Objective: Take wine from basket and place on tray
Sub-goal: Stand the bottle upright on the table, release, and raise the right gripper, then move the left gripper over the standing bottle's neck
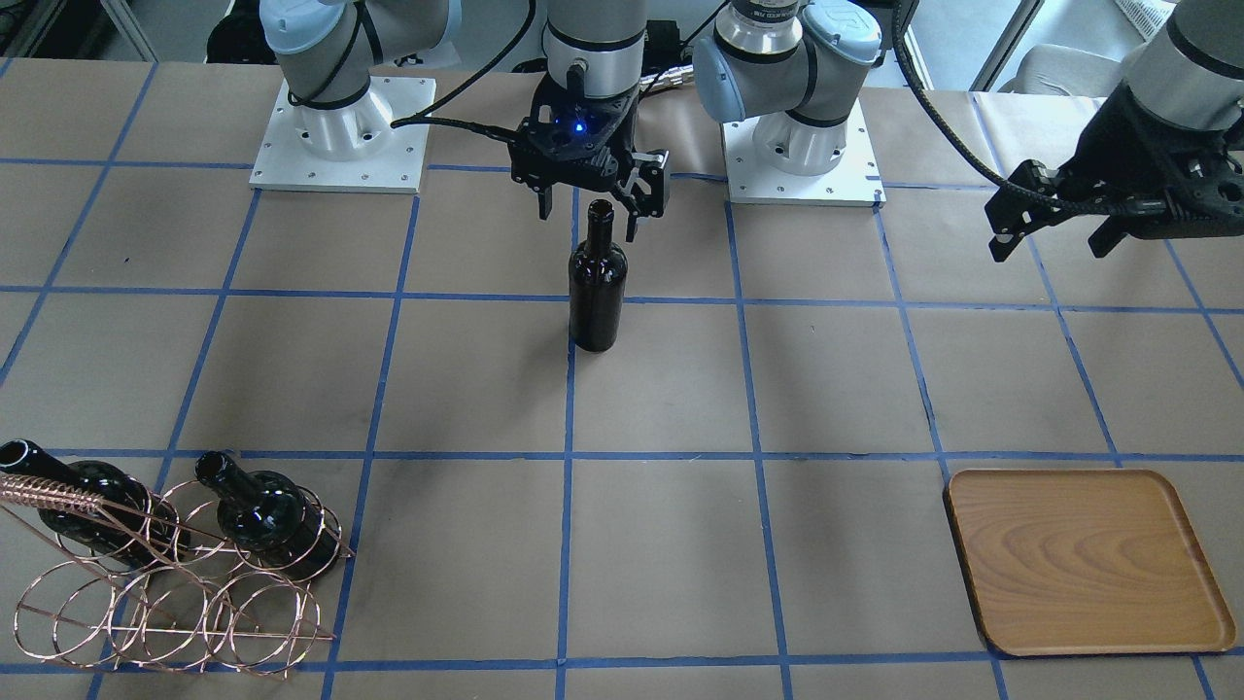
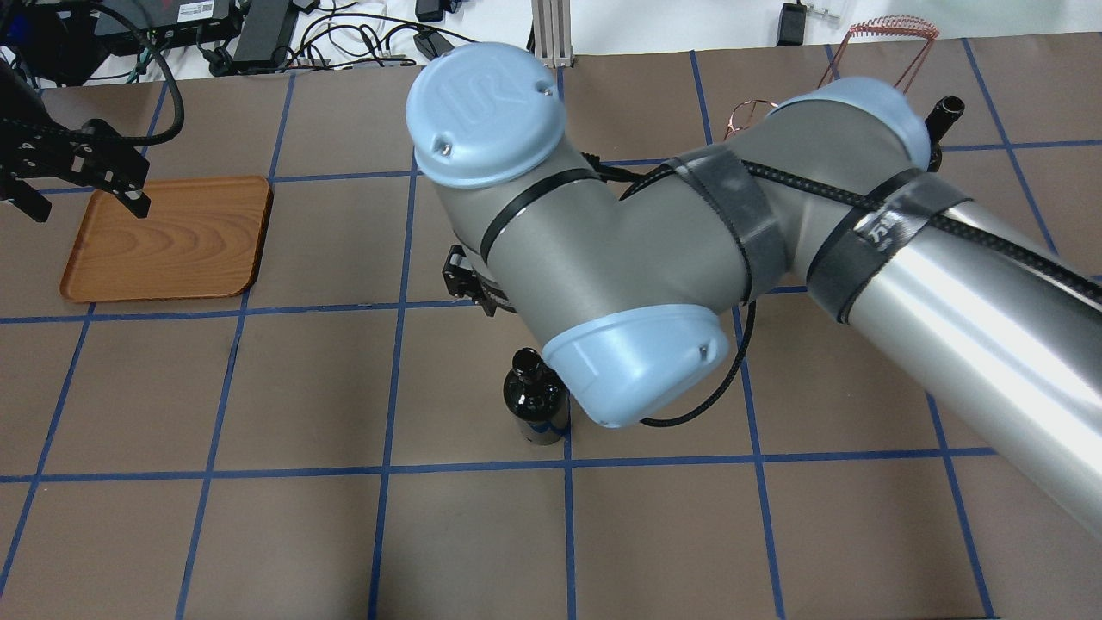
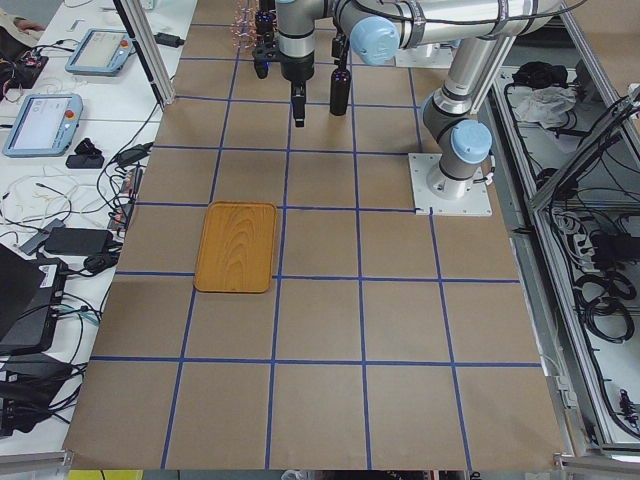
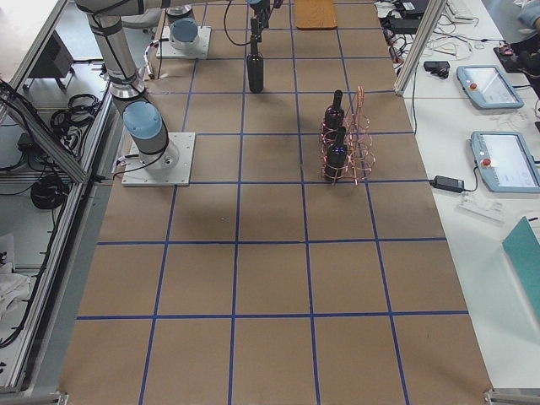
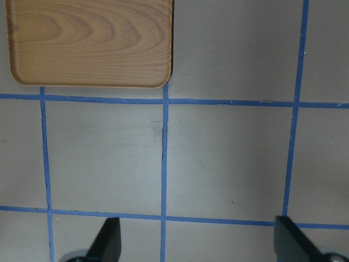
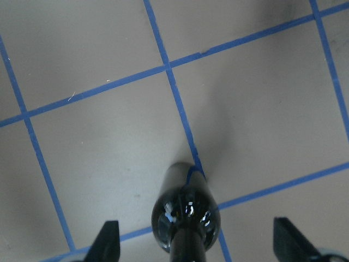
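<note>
1 bottle, the wine (image 1: 597,292), stands upright at mid-table with its base on a blue tape line (image 1: 570,408). It is well apart from both the basket (image 1: 165,603) and the tray (image 1: 1088,559), so it is not yet delivered.

Front-facing view, wine as dial centre:
- basket at 8 o'clock, with 2 more bottles (image 1: 267,515) lying in its rings
- tray at 4 o'clock
- right gripper (image 1: 589,219) at 12 o'clock, level with the bottle mouth
- left gripper (image 1: 1052,251) at 3 o'clock, high off the table (image 1: 836,379)

Right gripper: fingers spread wide. The right wrist view shows 1 finger (image 6: 109,240) well to each side of the neck, touching nothing. Left gripper: also spread and carrying nothing. Its wrist view shows bare paper between the fingers (image 5: 109,240) and the tray at 11 o'clock.

Judgement: the wine sits at a staging spot between the arms, and the leg to the tray is outstanding. The left arm is nearer the tray.

Notes for doing this well:
- The right gripper should move straight up or down, since any sideways drift could clip the lip and topple the tall bottle.
- Whichever gripper takes the wine should centre on the neck just under the lip and close squarely, as the glossy glass may slip.
- Carry it upright and set the base flat inside the tray rim before opening.
</note>
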`<state>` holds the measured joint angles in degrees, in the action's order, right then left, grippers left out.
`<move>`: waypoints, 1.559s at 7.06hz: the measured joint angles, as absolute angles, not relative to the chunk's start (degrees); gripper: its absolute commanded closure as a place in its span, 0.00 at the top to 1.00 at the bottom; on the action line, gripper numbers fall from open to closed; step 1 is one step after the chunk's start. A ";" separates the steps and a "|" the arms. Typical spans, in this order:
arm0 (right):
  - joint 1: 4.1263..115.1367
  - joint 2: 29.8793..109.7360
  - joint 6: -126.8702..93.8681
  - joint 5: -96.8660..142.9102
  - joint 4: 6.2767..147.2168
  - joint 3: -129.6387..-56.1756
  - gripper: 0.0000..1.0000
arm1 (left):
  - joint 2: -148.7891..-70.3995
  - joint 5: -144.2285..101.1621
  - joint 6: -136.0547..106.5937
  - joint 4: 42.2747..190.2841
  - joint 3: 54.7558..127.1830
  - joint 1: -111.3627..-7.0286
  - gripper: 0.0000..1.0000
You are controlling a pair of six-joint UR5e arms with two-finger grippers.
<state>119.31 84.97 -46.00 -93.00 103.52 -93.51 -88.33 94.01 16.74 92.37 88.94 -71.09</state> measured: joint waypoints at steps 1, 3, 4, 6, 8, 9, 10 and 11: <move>115.25 86.74 -40.17 -93.01 102.17 -92.93 1.00 | -88.33 93.99 16.57 92.69 88.95 -71.21 1.00; 106.39 90.66 -25.95 -92.72 97.48 -91.45 1.00 | -88.48 93.29 15.76 92.78 88.95 -71.58 1.00; 101.52 92.43 -18.65 -92.61 95.57 -90.86 1.00 | -88.41 92.61 14.60 92.75 88.95 -72.42 1.00; 94.07 94.46 -7.18 -92.57 93.97 -90.37 1.00 | -88.30 91.46 10.89 92.52 88.95 -77.74 1.00; 90.06 95.14 -0.35 -92.17 93.13 -90.30 1.00 | -87.51 89.45 3.69 92.72 88.95 -88.20 1.00; 89.51 95.53 1.38 -91.35 91.99 -90.32 1.00 | -87.26 89.15 -1.09 92.82 88.95 -93.40 1.00; 89.28 95.87 2.22 -90.66 90.53 -90.32 1.00 | -87.52 88.83 -5.18 92.48 88.96 -98.35 1.00; 89.21 96.11 2.56 -90.26 89.65 -90.30 1.00 | -88.02 88.35 -7.87 92.15 89.15 -102.62 1.00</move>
